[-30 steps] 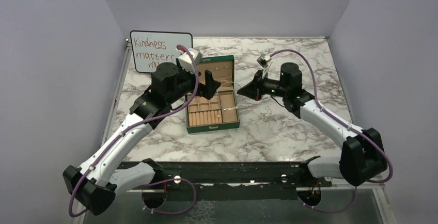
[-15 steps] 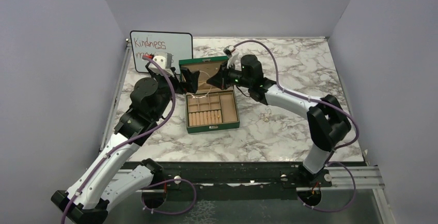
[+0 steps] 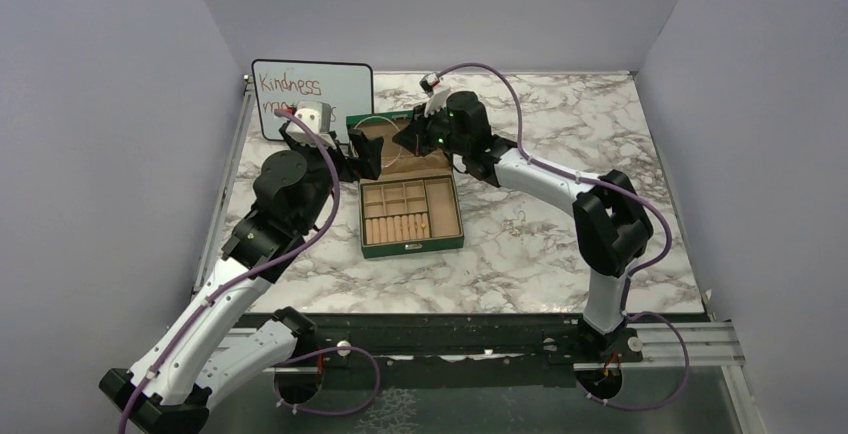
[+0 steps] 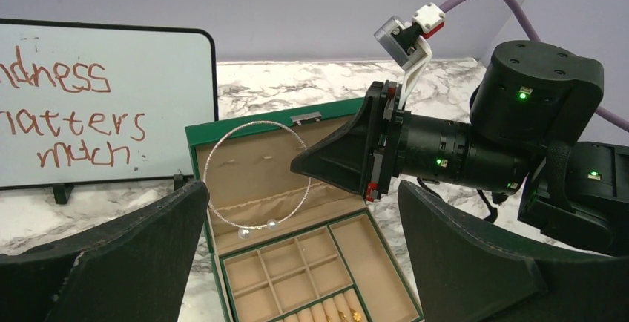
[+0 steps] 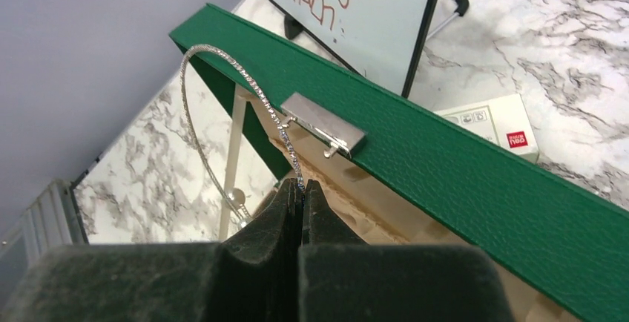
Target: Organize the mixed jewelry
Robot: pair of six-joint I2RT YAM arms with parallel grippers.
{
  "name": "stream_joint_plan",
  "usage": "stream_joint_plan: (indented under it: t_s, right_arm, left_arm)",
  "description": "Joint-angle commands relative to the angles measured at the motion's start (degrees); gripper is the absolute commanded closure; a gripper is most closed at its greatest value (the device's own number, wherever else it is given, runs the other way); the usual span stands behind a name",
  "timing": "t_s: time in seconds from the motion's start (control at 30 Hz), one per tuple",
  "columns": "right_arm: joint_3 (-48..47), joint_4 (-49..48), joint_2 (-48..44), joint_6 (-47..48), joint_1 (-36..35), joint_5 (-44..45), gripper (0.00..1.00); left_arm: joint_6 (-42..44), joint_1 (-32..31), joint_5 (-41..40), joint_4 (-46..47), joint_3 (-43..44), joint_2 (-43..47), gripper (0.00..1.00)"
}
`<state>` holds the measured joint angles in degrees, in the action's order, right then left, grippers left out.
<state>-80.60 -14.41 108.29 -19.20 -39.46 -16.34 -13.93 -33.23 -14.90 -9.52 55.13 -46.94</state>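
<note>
Marble table (image 3: 520,264), lavender walls, a little whiteboard (image 3: 300,89) propped at the back left, and the green box (image 3: 412,244) sitting open in the middle with its lid up.

The piece in play is the thin silver wire loop (image 5: 256,84). It's hanging in the air right in front of the raised lid, over the back of the box. My read is that it weighs basically nothing and is springy, so it'll swing and twist at any nudge. It probably bends out of shape if squeezed hard. It's also slick metal, so pinching the wire itself near the middle of the arc seems safer than going for the ball ends.

The right gripper (image 5: 300,192) is clamped tight on that wire, fingers pressed together with the loop sticking out past the tips. The left gripper (image 4: 297,203) is spread wide, gripping nothing, just facing the loop from beside the box. A few tiny pieces (image 3: 515,220) sit on the marble to the right of the box.
</note>
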Motion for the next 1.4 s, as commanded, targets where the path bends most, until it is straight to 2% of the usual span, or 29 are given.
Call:
stream_joint_plan:
  t_s: [0.0, 0.43, 0.83, 1.37]
  right_arm:
    - [-0.65, 1.76, 0.72, 3.39, -0.87, 2.25, 0.99]
    - [0.70, 1.37, 0.20, 7.79, -1.14, 4.83, 0.99]
    - [2.65, -0.16, -0.81, 11.26, -1.19, 2.77, 0.99]
    - [-1.40, 7.45, -0.55, 10.36, -1.23, 11.65, 0.95]
  left_arm:
    - [-0.30, 0.14, -1.12, 0.28, -1.05, 0.23, 0.01]
    - [-0.37, 0.11, -0.13, 1.21, -1.95, -0.26, 0.01]
    - [-0.13, 0.10, 0.04, 1.36, -2.38, -0.40, 0.01]
    - [-0.04, 0.10, 0.21, 1.08, -2.66, -0.36, 0.01]
